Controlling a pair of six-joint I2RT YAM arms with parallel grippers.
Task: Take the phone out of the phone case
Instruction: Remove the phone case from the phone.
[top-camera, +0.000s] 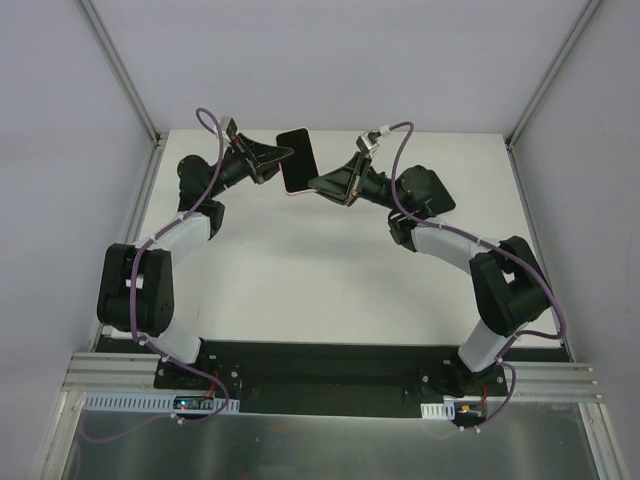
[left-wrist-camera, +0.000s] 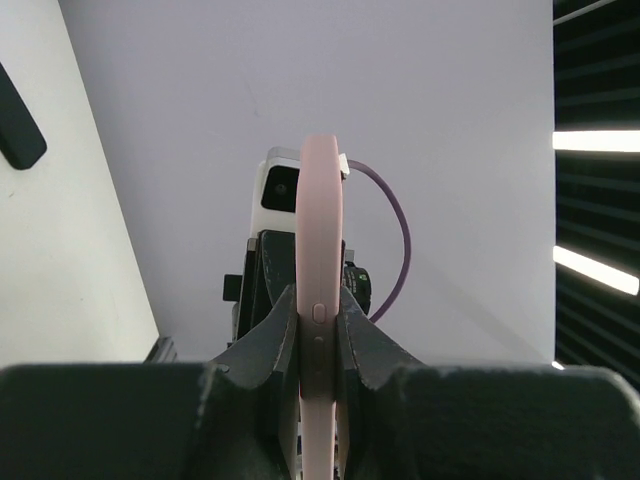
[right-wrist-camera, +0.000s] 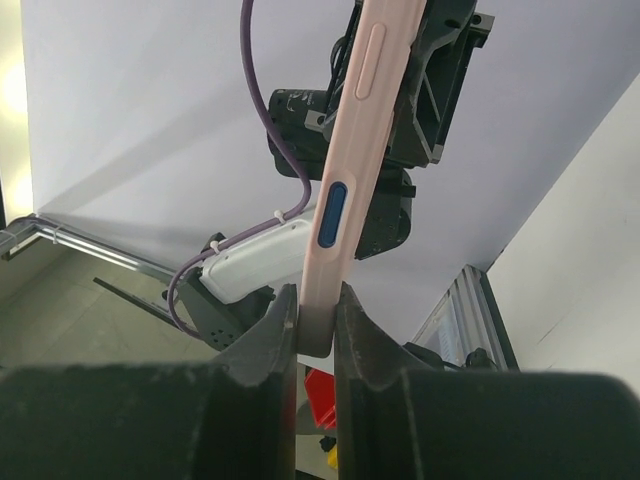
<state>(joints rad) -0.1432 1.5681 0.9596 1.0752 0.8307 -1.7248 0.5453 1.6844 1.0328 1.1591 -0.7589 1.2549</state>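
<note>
The phone (top-camera: 297, 157), its black glossy face up, sits inside the salmon-pink phone case (top-camera: 293, 191) and is held in the air over the far middle of the table. My left gripper (top-camera: 283, 160) is shut on its left long edge. On the lower right corner my right gripper (top-camera: 316, 184) is shut. The left wrist view has the pink phone case (left-wrist-camera: 320, 220) edge-on, pinched between the left gripper (left-wrist-camera: 320, 322). In the right wrist view the phone case (right-wrist-camera: 345, 200) rises from the right gripper (right-wrist-camera: 316, 322), and the phone is hidden.
The white table top (top-camera: 330, 260) lies below the held phone. Grey enclosure walls and metal posts (top-camera: 120, 70) stand on three sides. A black base rail (top-camera: 320, 365) runs along the near edge. Something red (right-wrist-camera: 322, 395) shows low behind the right jaws.
</note>
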